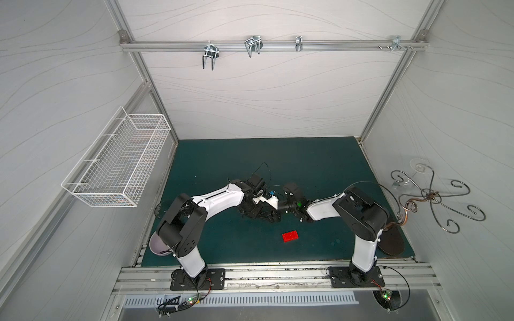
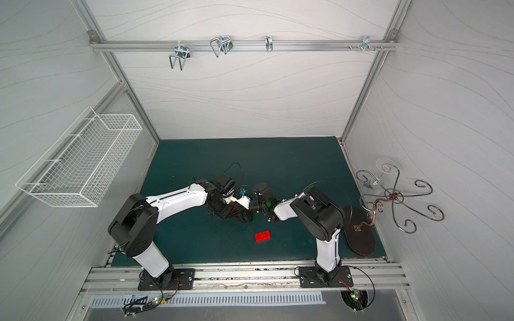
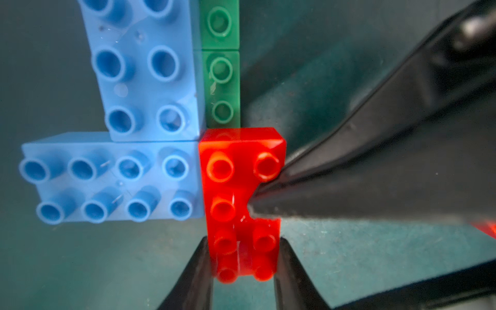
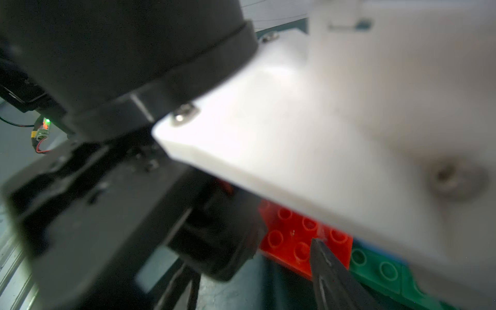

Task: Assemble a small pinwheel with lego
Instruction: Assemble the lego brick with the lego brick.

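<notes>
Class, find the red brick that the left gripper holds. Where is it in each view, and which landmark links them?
Left wrist: red brick at lower centre, clamped in the left gripper.
Right wrist: low, right of centre.
Top views: hidden under the meeting wrists.
Shared landmark: the green mat.

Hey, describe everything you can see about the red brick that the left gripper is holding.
The red brick is a glossy, slightly translucent plastic rectangle with two rows of round studs facing up. It lies flat. The left gripper clamps its long sides at one end with both fingers; the other end butts against a blue brick and a green brick. One of the right fingers presses on its top, hiding a stud.
</notes>
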Motion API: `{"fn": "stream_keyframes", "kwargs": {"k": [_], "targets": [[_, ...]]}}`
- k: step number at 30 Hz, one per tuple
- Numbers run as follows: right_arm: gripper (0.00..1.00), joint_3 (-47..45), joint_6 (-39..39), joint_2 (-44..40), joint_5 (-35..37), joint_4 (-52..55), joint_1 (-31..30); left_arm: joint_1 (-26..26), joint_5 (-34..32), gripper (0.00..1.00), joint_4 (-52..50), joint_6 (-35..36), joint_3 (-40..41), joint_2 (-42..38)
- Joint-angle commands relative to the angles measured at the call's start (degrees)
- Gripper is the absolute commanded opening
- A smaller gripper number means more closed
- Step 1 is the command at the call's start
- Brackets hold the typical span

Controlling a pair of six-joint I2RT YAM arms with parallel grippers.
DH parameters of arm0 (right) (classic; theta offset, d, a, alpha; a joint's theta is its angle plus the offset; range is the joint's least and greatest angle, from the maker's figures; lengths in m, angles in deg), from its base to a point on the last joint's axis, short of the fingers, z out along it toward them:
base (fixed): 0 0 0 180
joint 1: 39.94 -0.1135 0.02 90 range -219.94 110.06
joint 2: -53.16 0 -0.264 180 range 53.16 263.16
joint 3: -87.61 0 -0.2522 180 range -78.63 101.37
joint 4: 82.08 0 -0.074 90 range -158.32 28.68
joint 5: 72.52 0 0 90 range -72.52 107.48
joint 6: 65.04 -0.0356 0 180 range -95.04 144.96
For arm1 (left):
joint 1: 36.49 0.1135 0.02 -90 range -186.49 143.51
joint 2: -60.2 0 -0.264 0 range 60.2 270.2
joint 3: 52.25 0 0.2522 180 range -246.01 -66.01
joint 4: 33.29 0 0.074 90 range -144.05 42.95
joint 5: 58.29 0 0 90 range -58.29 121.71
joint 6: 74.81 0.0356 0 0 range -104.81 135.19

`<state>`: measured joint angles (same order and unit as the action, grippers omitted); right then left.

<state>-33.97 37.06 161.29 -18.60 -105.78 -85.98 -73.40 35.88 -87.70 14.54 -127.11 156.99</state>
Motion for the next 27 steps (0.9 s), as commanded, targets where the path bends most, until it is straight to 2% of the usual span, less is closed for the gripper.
{"fn": "stream_keyframes", "kwargs": {"k": [1,7,14,21,27], "targets": [[0.66,-0.58,-0.27,1.82,3.35,8.67,0.51,-1.99,5.39,0.0,0.34,-0.3,-0.76,2.39],[0.66,-2.2,-2.2,2.89,2.27,4.72,1.06,-2.52,6.2,0.0,0.59,-3.03,-0.14,2.11],[0.66,-1.73,-2.24,1.21,2.17,6.38,1.62,-3.17,6.71,0.0,1.08,-4.1,-0.43,1.92],[0.66,1.23,-1.38,-0.28,1.66,12.0,-0.08,-3.1,5.85,0.0,-0.28,-5.85,1.2,-2.29],[0.66,1.17,-1.99,0.37,2.36,11.83,-0.86,-3.1,8.53,0.0,0.92,-6.16,2.83,-2.82]]}}
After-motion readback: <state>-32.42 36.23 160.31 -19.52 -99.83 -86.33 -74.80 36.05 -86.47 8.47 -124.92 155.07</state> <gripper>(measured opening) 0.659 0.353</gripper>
